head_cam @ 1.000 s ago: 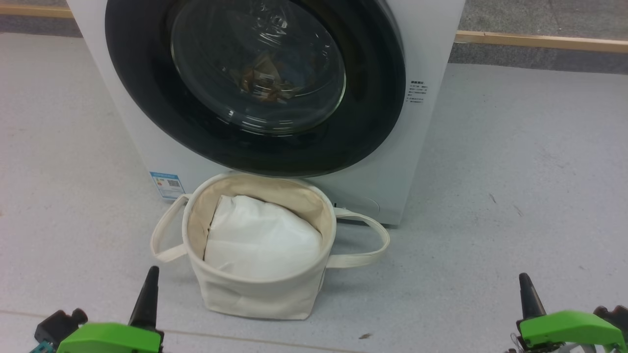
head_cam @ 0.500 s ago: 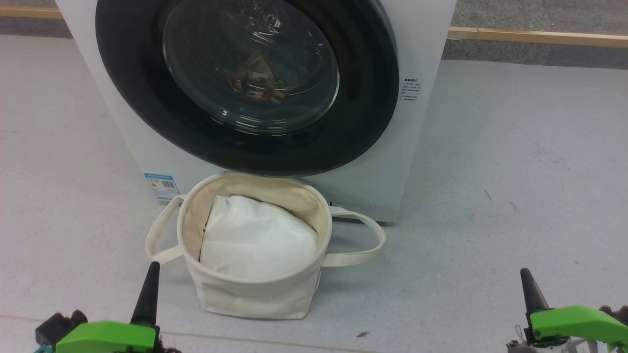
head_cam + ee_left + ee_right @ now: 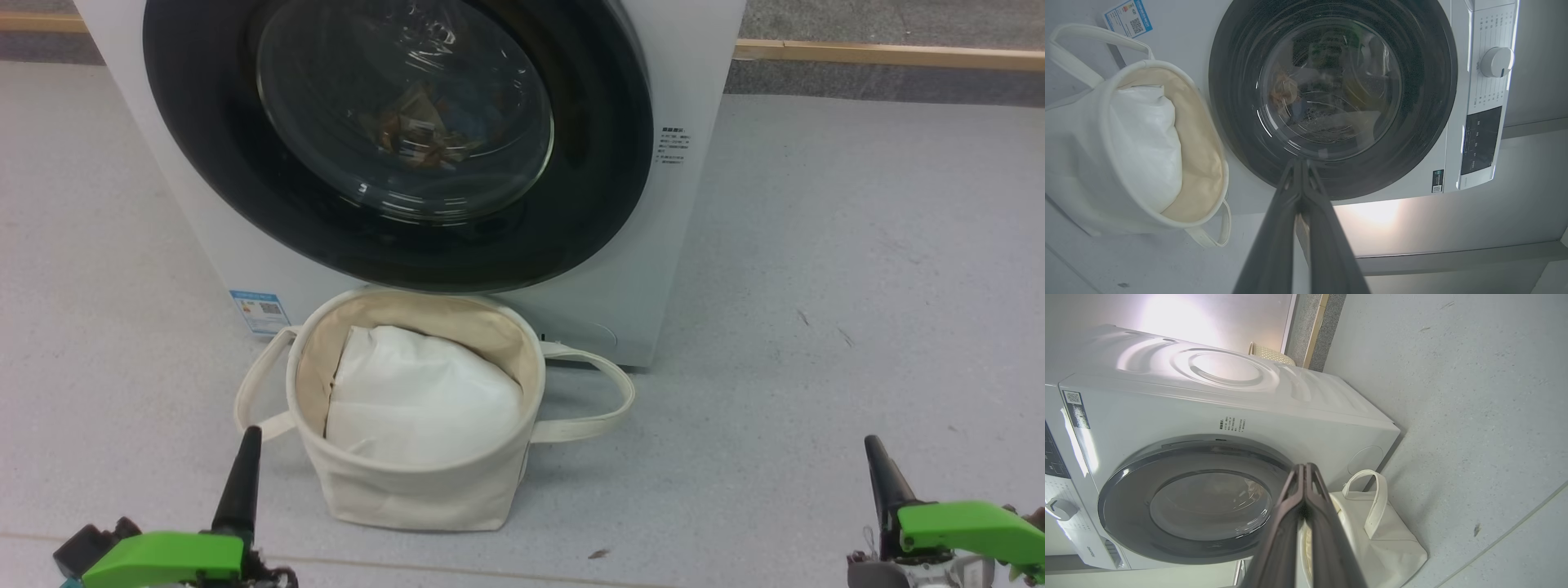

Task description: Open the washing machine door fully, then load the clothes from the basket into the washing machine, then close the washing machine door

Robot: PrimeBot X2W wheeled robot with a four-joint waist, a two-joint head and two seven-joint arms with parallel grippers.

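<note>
The white washing machine [image 3: 694, 237] fills the upper head view, and its black-rimmed washing machine door [image 3: 604, 163] sits flat against the front. Through the glass I see the clothes [image 3: 416, 131] as a bunched patch with orange-brown print inside the drum. The cream basket [image 3: 408, 498] stands on the floor just before the washer, holding a plain white lump [image 3: 424, 400]. My left gripper [image 3: 249, 441] is shut and bare to the basket's left. Far to the right, my right gripper [image 3: 875, 449] is shut too. Both wrist views show fingers pressed together, left gripper [image 3: 1300, 163] and right gripper [image 3: 1304, 467].
A blue label [image 3: 260, 310] sits low on the washer's front. The control panel with a round knob [image 3: 1496, 61] lies beside the door. A wooden skirting strip [image 3: 890, 55] runs along the back wall. Grey floor [image 3: 857, 286] spreads to the washer's right.
The whole head picture has slid slightly left, so the camera has moved. Both grippers stay shut low in the picture; the door, the basket and the white lump stand as before.
</note>
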